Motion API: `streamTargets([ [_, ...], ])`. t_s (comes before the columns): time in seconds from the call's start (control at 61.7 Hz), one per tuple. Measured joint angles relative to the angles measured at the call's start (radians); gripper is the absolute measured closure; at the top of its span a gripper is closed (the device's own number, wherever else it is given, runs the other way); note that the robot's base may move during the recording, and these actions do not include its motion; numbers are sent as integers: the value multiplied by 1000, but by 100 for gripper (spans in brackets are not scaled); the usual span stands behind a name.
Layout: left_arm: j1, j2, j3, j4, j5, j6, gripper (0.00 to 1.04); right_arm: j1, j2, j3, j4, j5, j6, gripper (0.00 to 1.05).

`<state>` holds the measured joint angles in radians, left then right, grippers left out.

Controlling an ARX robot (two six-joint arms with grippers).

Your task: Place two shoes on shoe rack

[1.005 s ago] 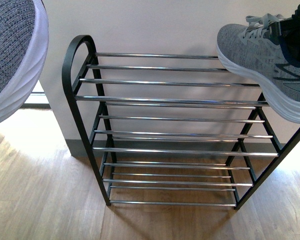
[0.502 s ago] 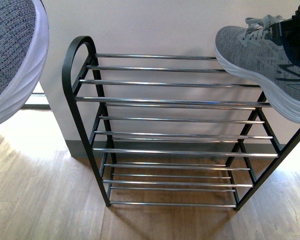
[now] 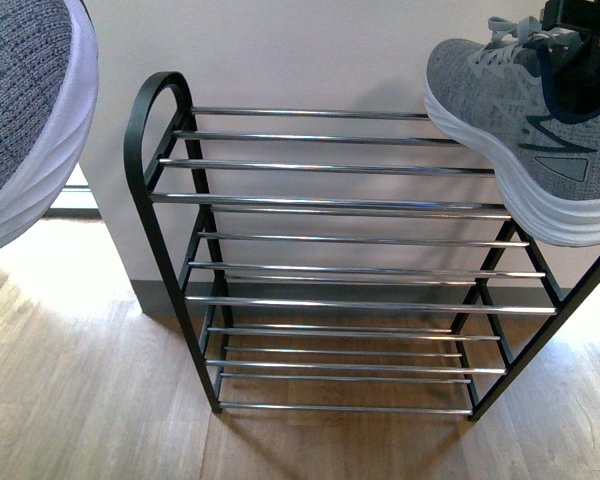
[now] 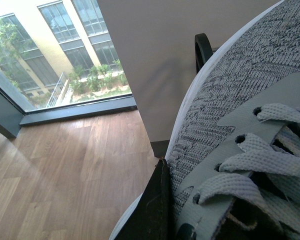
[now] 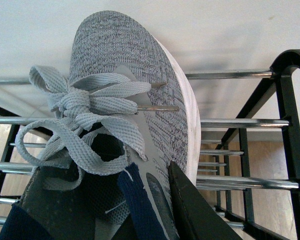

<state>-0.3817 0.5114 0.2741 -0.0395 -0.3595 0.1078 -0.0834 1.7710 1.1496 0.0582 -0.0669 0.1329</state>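
– Right claw (image 5: 160, 202)?
– Mine's clamped on right shoe (image 3: 490, 110), held beneath it; toe over shoe rack's (image 3: 310, 200) top bars, contact unclear.
– Left claw (image 4: 165, 215)?
– Grips left shoe (image 3: 20, 100), airborne; rack sits off to its right.

Setting: indoor room, domestic or apartment-like, seemingly an entry area. Evidence:
- floor (image 3: 80, 400) of light wood planks, sunlit patches near the wall
- plain white wall (image 3: 310, 50) with a dark grey skirting board (image 3: 152, 297) along its foot
- multi-tier shoe rack (image 3: 330, 199), black frame with chrome bars, standing on the floor against that wall
- floor-level window (image 4: 55, 55) with a dark frame, seen in the left wrist view
- outside it: a pale multi-storey building (image 4: 20, 25) with gridded windows, shrubs (image 4: 97, 82) and a tree; daylight

No lab benches or shop fittings are relied on here; the furniture is household only
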Motion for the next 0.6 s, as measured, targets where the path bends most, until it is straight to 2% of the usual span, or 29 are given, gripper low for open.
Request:
streamTargets([
  [0.599,0,0,0,0,0,0,103,-2,1,0,0,0,6,103],
])
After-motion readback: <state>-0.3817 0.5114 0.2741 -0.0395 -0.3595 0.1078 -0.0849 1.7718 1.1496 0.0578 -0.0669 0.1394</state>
